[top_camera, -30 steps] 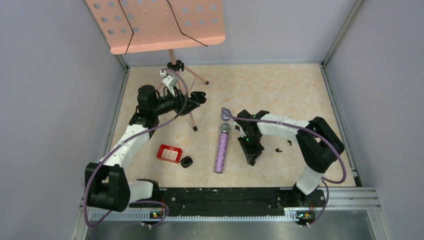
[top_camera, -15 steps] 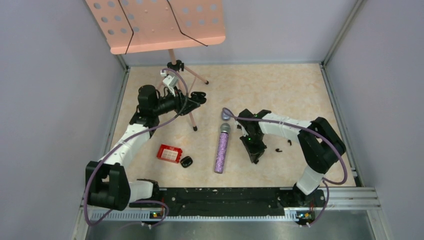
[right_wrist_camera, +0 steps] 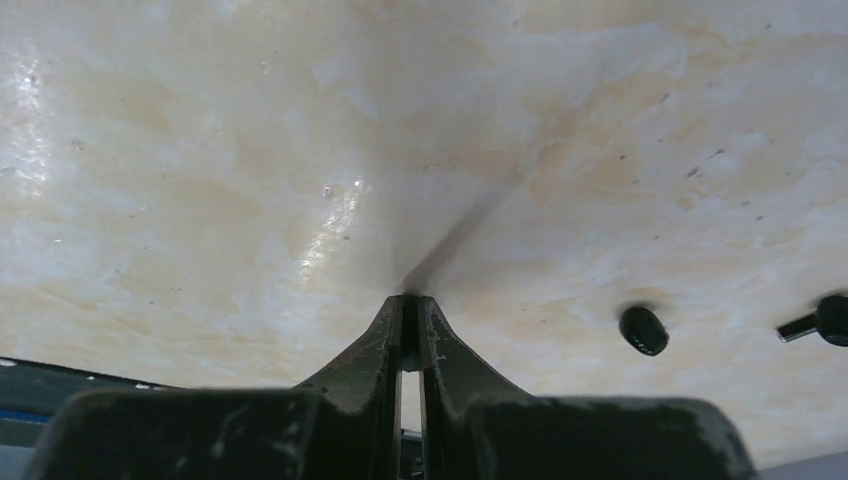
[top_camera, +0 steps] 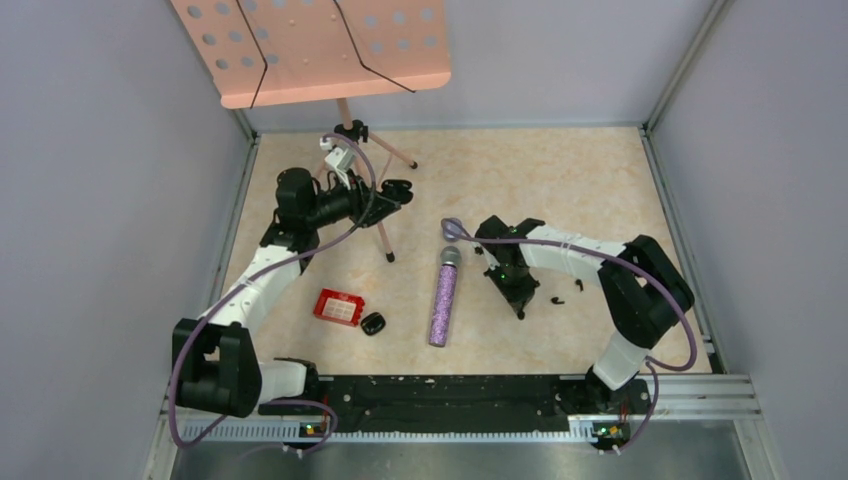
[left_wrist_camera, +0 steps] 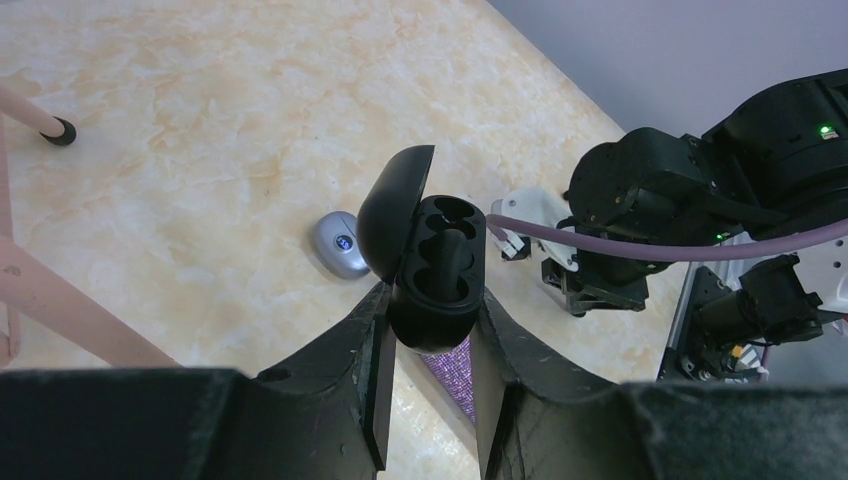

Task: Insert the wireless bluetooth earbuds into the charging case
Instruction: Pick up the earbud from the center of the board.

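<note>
- You are holding the open black charging case (left_wrist_camera: pixel 440 262) aloft in the left pincer (left_wrist_camera: pixel 432 312). Its fingers are clamped on the case's lower body and the lid is tipped back.
- That arm is staying where it was a second ago, up beside the pink music stand (top_camera: pixel 310 50).
- Your right pincer (right_wrist_camera: pixel 411 302) is pressing its tips to the counter (top_camera: pixel 560 180). It has shifted a little toward its own right over the last second.
- Its fingers, wider a moment ago, are now drawn almost together, with only a thin slit showing. Whether anything is pinched in that slit, you cannot tell.
- Two black earbuds (right_wrist_camera: pixel 642 330) are lying loose on the counter just to the right of those tips, and neither is being touched.
- The narrowing is reading as a grasp attempt close to the earbuds. No earbud is visibly heading for the case yet.
- The case is waiting well apart from them, across the glittery purple microphone (top_camera: pixel 441 300).
</note>
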`<state>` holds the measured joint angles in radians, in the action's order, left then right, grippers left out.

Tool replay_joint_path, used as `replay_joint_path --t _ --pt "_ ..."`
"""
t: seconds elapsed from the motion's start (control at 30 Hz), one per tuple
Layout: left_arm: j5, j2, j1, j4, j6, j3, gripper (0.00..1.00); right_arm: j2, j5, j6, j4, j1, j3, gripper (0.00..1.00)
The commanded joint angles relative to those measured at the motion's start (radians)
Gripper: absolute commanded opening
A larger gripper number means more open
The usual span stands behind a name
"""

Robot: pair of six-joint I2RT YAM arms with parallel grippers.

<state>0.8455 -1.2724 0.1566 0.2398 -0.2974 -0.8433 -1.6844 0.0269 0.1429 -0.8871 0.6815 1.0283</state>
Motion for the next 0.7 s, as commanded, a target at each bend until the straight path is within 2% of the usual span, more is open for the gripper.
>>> replay_joint_path --t 0.0,0.17,0.3,0.43,0.53,0.6,0.67 --pt "-0.005 0.026 -0.005 0.062 -0.001 -0.048 0.00 0.027 0.095 -0.082 0.004 -0.013 0.034 0.01" --pt "-0.009 0.028 -0.005 0.072 0.010 -0.051 0.00 0.040 0.086 -0.137 -0.011 -0.036 0.091 0.00" --pt "0.017 0.030 -0.005 0.094 0.000 -0.044 0.00 0.121 -0.134 -0.184 0.067 -0.148 0.121 0.00" --pt "0.069 0.003 -0.005 0.187 -0.058 -0.047 0.00 0.354 -0.316 -0.201 0.354 -0.252 0.046 0.00" --pt "0.112 -0.047 0.001 0.246 -0.113 -0.087 0.00 0.541 -0.411 -0.203 0.623 -0.265 -0.031 0.00" --pt "0.145 -0.080 0.014 0.279 -0.135 -0.126 0.00 0.614 -0.468 -0.181 0.802 -0.265 -0.056 0.00" --pt "0.169 -0.107 0.032 0.295 -0.146 -0.164 0.00 0.597 -0.513 -0.158 0.891 -0.260 -0.003 0.00"
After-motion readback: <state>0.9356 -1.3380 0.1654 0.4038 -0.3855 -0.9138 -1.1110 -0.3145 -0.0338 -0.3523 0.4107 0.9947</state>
